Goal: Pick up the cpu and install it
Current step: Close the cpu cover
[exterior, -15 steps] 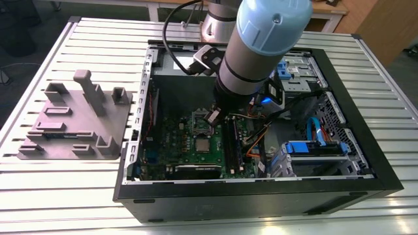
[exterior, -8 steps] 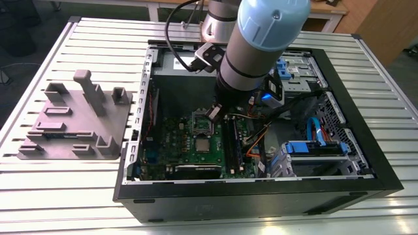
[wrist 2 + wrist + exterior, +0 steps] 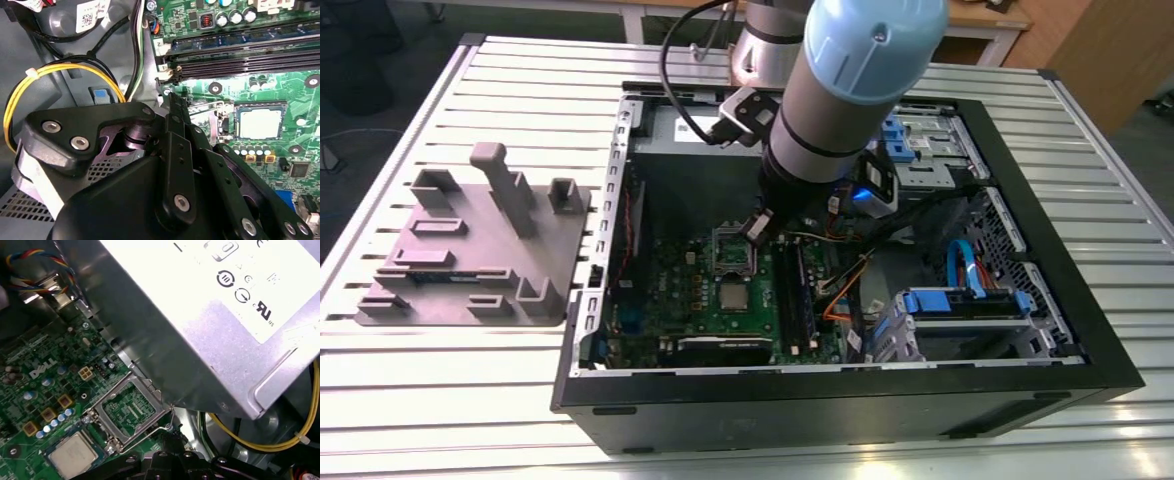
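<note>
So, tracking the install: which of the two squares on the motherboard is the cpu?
The solid silver-grey cpu, the square farther from the power supply; the other is a hollow metal frame, green showing through it.

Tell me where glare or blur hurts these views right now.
First wrist view: the power supply blows out white with glare, while the cpu stays readable. Second wrist view: the gripper looms dark and soft; the cpu reflects pale. Exterior view: the arm is slightly blurred.
</note>
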### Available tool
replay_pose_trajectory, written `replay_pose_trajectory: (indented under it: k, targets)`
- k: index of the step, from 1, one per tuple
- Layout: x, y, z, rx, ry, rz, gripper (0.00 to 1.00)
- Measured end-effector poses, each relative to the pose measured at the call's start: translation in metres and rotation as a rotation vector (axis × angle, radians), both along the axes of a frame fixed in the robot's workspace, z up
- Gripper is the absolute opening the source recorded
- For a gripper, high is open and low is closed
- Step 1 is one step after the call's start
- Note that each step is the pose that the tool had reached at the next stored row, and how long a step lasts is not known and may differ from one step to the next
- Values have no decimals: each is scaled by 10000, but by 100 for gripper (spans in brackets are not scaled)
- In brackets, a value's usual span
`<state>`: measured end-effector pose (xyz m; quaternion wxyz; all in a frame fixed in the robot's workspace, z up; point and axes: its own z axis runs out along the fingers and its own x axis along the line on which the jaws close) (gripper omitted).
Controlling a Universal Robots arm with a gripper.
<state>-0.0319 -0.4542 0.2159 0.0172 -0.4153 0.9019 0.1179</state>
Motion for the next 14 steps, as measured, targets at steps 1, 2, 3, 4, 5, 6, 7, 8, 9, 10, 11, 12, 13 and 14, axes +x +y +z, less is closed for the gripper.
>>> replay_pose_trajectory:
  k: [1,2,3,4,5,6,7,8,9,10,11,12,13,14]
  targets:
    - [2,8,-5,10,0,0,10]
    - [3,16,-10,21,0,0,10]
    - [5,25,-15,31,0,0,10]
    - [6,32,-20,41,0,0,10]
    - [7,38,-25,60,-1,1,10]
    - [7,40,-28,88,0,1,10]
    - [7,40,-29,164,1,1,10]
    - [7,41,-33,273,0,1,10]
    - [7,41,-37,366,1,1,10]
    - [7,41,-42,425,0,1,10]
    - [8,43,-48,454,-1,1,10]
    - [9,45,-54,461,-2,2,10]
    - [10,48,-60,462,0,2,10]
    - [11,50,-65,466,0,2,10]
